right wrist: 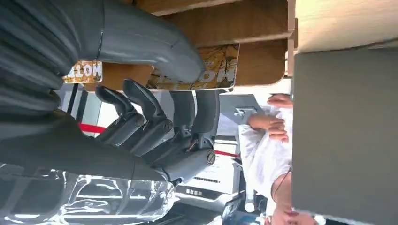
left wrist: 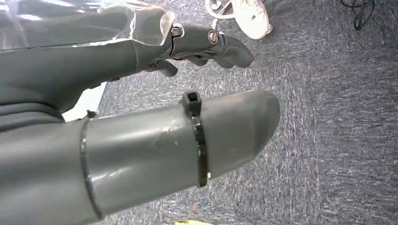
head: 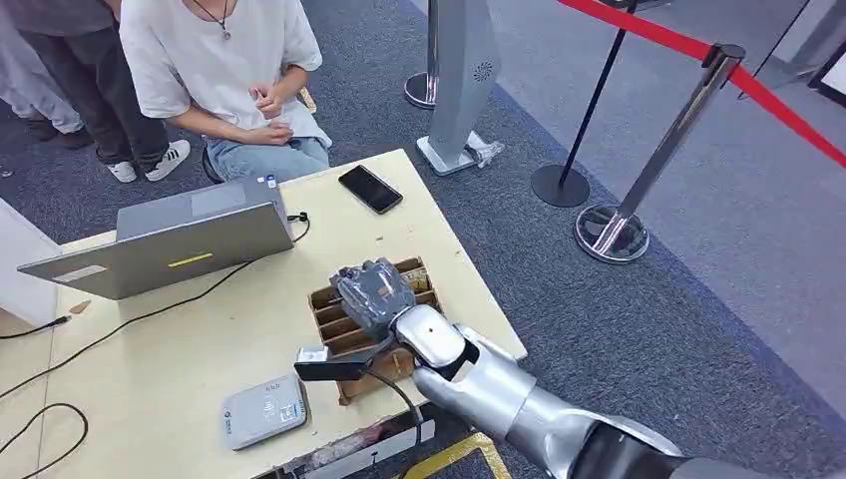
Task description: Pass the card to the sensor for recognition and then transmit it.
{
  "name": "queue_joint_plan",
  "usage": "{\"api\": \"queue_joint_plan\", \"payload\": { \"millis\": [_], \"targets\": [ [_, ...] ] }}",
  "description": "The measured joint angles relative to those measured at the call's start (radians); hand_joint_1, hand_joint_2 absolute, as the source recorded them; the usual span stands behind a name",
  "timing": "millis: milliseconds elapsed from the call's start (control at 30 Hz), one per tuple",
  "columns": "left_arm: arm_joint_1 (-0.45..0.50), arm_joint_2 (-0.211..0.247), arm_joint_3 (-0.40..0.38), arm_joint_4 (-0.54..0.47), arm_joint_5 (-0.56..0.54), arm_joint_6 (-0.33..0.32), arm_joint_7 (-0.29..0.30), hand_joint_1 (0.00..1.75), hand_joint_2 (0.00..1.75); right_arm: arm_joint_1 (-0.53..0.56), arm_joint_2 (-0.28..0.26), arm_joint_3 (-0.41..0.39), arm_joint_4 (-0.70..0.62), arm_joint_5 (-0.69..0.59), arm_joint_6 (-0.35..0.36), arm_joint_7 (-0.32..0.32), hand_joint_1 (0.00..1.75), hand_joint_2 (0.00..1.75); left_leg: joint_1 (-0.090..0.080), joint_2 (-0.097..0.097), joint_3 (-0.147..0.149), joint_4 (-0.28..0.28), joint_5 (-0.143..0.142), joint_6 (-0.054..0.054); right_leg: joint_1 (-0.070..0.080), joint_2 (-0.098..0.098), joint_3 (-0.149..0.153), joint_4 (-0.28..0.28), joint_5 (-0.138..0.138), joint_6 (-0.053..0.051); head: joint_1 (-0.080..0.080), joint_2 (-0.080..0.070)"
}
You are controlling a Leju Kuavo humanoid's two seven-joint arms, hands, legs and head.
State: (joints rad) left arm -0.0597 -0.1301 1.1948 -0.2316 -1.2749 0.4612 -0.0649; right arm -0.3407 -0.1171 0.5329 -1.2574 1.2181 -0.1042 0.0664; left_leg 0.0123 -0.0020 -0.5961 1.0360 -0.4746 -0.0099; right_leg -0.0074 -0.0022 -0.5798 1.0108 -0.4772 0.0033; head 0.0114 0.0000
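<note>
My right hand (head: pixel 374 291) reaches down into a slotted cardboard box (head: pixel 329 301) at the table's right side. Close up, the right hand (right wrist: pixel 155 117) pinches a yellow-brown printed card (right wrist: pixel 219 66), with the thumb (right wrist: pixel 150 47) across its face and the fingers (right wrist: pixel 206 108) running up to its edge. The card stands in the box (right wrist: pixel 263 28). A grey-white card sensor (head: pixel 264 409) lies flat near the table's front edge, left of the hand. My left hand (left wrist: pixel 178 145) hangs over grey carpet, fingers loosely bent, holding nothing.
An open grey laptop (head: pixel 170 239) stands at the table's back left with cables trailing off it. A black phone (head: pixel 370 188) lies at the far edge. A person in a white shirt (head: pixel 239 70) sits behind the table. Chrome stanchions (head: pixel 614 230) with red tape stand to the right.
</note>
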Motion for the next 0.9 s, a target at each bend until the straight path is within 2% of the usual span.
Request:
{"api": "queue_joint_plan", "payload": {
  "millis": [167,267,433,633,767,900],
  "targets": [
    [0.000,0.000,0.000,0.000,-0.008,0.000,-0.002,0.00,0.00,0.018,-0.002,-0.018,-0.047,0.010,-0.087,-0.029,1.75,1.75,0.000,0.000,0.000,0.000,0.000,0.000,0.000,0.000,0.000,0.000,0.000,0.000,0.000,0.000],
    [0.000,0.000,0.000,0.000,-0.013,0.002,-0.005,0.00,0.00,0.022,-0.004,-0.030,-0.106,0.030,-0.165,-0.051,1.75,1.75,0.000,0.000,0.000,0.000,0.000,0.000,0.000,0.000,0.000,0.000,0.000,0.000,0.000,0.000],
    [0.000,0.000,0.000,0.000,-0.016,0.004,-0.013,0.00,0.00,0.024,-0.010,-0.064,-0.224,0.049,-0.219,-0.075,1.75,1.75,0.000,0.000,0.000,0.000,0.000,0.000,0.000,0.000,0.000,0.000,0.000,0.000,0.000,0.000],
    [-0.001,0.000,0.000,0.000,-0.018,0.013,-0.018,0.00,0.00,0.015,-0.013,-0.095,-0.332,0.027,-0.356,-0.139,1.75,1.75,0.000,0.000,0.000,0.000,0.000,0.000,0.000,0.000,0.000,0.000,0.000,0.000,0.000,0.000],
    [-0.003,-0.001,0.000,0.000,-0.029,0.018,-0.017,0.00,0.00,-0.010,-0.002,-0.092,-0.337,0.022,-0.396,-0.172,1.75,1.75,0.000,0.000,0.000,0.000,0.000,0.000,0.000,0.000,0.000,0.000,0.000,0.000,0.000,0.000],
    [-0.012,-0.001,0.000,0.000,-0.036,0.021,-0.012,0.00,0.00,-0.085,0.045,-0.066,-0.241,0.021,-0.428,-0.187,1.75,1.75,0.000,0.000,0.000,0.000,0.001,-0.001,0.000,0.000,0.001,0.001,0.001,-0.001,0.000,0.000]
  ]
}}
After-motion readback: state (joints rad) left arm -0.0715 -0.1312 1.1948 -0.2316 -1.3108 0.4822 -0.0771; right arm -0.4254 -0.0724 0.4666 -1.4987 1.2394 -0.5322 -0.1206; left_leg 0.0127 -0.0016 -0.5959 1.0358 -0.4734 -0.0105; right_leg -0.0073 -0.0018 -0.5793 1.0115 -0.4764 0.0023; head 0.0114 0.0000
